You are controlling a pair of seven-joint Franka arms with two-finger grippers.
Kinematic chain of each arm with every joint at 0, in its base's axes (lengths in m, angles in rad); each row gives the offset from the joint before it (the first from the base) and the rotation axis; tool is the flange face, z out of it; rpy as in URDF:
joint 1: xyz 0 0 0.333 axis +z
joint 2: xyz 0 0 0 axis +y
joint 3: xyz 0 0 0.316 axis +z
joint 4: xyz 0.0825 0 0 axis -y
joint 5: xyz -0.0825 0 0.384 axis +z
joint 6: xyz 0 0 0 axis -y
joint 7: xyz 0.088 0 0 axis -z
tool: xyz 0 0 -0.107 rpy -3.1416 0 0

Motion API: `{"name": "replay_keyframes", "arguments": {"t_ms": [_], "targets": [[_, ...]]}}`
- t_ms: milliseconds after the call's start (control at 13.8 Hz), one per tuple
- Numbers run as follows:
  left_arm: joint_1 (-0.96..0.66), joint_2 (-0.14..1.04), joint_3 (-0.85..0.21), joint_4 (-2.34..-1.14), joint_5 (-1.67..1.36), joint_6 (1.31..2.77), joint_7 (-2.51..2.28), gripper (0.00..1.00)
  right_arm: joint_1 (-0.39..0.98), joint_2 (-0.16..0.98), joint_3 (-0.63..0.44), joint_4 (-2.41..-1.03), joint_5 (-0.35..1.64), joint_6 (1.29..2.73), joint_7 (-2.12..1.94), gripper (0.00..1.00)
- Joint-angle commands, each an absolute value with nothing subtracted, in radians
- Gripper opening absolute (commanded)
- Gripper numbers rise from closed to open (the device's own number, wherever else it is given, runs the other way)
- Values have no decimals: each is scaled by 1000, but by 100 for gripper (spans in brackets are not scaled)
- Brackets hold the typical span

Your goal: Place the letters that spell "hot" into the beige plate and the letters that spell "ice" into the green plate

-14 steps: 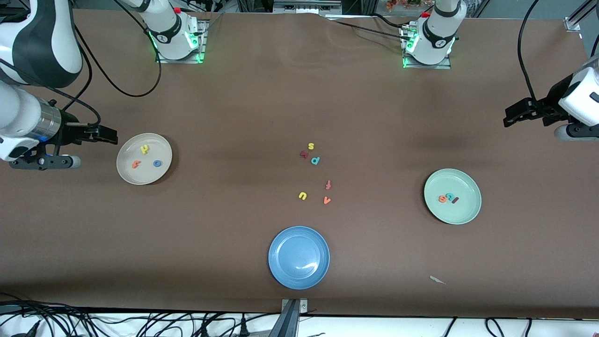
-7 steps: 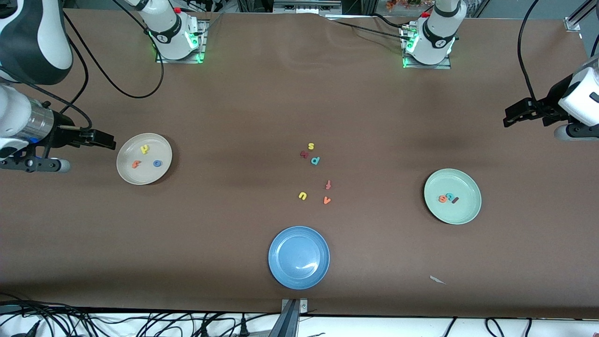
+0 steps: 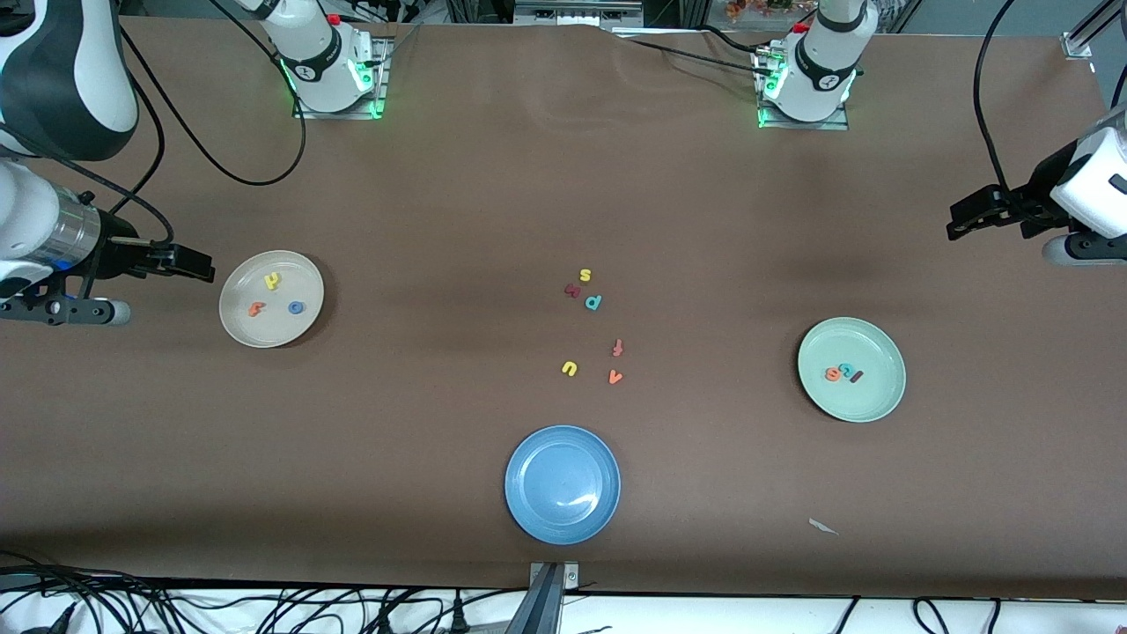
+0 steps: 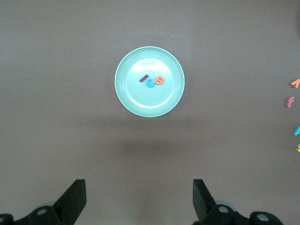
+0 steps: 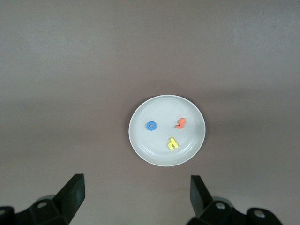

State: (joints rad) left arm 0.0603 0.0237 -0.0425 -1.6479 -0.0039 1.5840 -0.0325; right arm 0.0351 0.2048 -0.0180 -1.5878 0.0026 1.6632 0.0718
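The beige plate [image 3: 280,332] lies toward the right arm's end of the table and holds the yellow h [image 3: 273,281], orange t [image 3: 256,309] and blue o [image 3: 296,307]. My right gripper [image 3: 204,264] hovers open and empty beside that plate, off its rim; its wrist view shows the plate [image 5: 154,152] past the open gripper [image 5: 137,197]. The green plate [image 3: 872,343] lies toward the left arm's end and holds the orange e [image 3: 832,374], teal c [image 3: 845,370] and dark red i [image 3: 855,376]. My left gripper [image 3: 958,226] waits open and empty, apart from the green plate [image 4: 133,101].
A blue plate [image 3: 528,506] with nothing in it lies nearest the front camera at mid-table. Loose letters sit in the middle: yellow s [image 3: 585,275], a dark red letter [image 3: 572,290], teal p [image 3: 593,302], red-orange f [image 3: 617,348], yellow u [image 3: 569,368], orange v [image 3: 615,377]. A white scrap [image 3: 822,527] lies near the front edge.
My right arm has drawn back a little from the beige plate toward its end of the table, then slowed. The left arm, plates and letters have not moved.
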Motion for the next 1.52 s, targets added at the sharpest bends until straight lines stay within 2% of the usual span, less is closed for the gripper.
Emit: {"name": "replay_keyframes", "arguments": {"t_ms": [0,1448], "targets": [[63,21,-44,-1652,2,1594,-12,100,12,210,-6,-1575,-5,1681,71,99],[61,20,-46,-1652,2,1594,-14,100,12,215,-6,-1575,-6,1684,38,99]]}}
